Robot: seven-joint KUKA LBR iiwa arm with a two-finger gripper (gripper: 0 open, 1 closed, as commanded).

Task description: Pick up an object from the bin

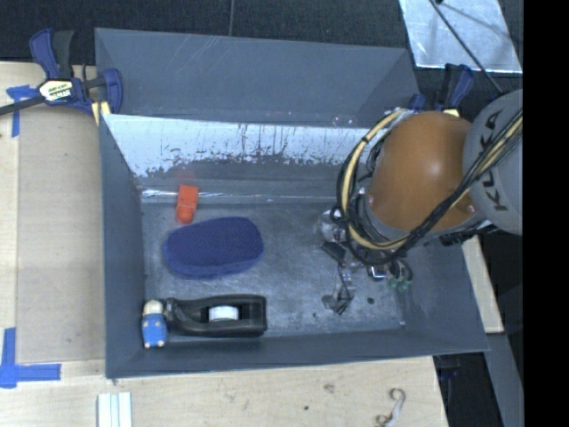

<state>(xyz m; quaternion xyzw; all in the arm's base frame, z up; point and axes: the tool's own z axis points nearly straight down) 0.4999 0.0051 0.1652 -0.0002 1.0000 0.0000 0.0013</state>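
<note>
The black tape holder (218,314) lies left of the gripper (340,299), its long side pointing at it; I cannot tell if the gripper is open.

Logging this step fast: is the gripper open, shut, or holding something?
Gripper: cannot be told. It sits low at the right of the bin, apart from the blue oval cushion and the tape dispenser.

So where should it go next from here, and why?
Probably a short slide left towards the blue oval pad, the nearest thing. The jaws hang over bare floor at the right of the bin, with nothing under them. The pad, an orange block and a black tape dispenser all lie at the left.
</note>
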